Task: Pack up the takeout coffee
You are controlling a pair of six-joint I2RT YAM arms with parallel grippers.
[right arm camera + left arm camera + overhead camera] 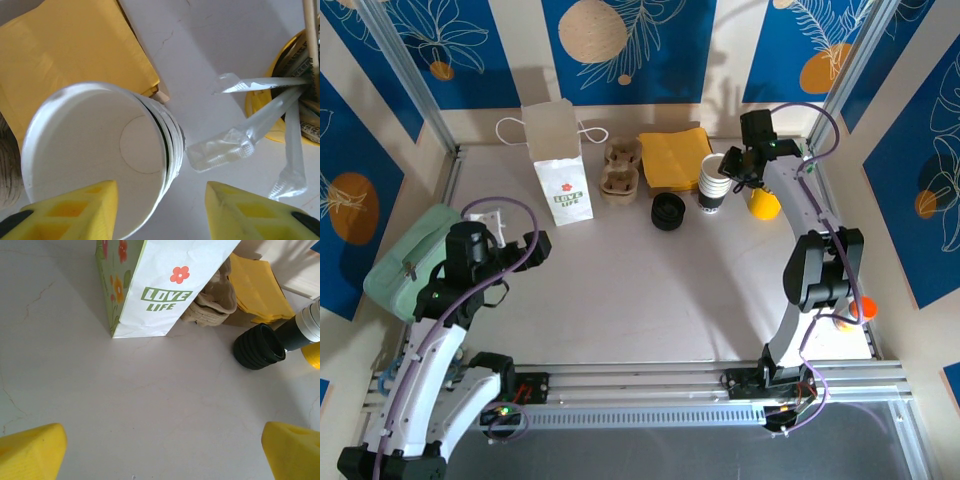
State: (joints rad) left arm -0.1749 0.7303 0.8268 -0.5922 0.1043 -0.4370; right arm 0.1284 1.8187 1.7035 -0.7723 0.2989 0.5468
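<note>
It looks like a robot test cell dressed as a café counter: aluminium frame rails (720, 372) round a white table (650, 290), blue leaf-print panels (680, 40), a paper bag (560, 165), stacked cups (715, 182) and napkins (675, 158).

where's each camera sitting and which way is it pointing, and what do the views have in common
Top external: above and behind the bases, looking down on the table; left arm and right arm both show.
Left wrist: on the left arm, low, facing across the table at the paper bag and black lid stack; the left gripper shows as yellow fingertips at the bottom corners.
Right wrist: on the right arm, looking down into the cup stack; the right gripper shows along the bottom edge.
Shared: cup stack and yellow napkins appear in all three.
</note>
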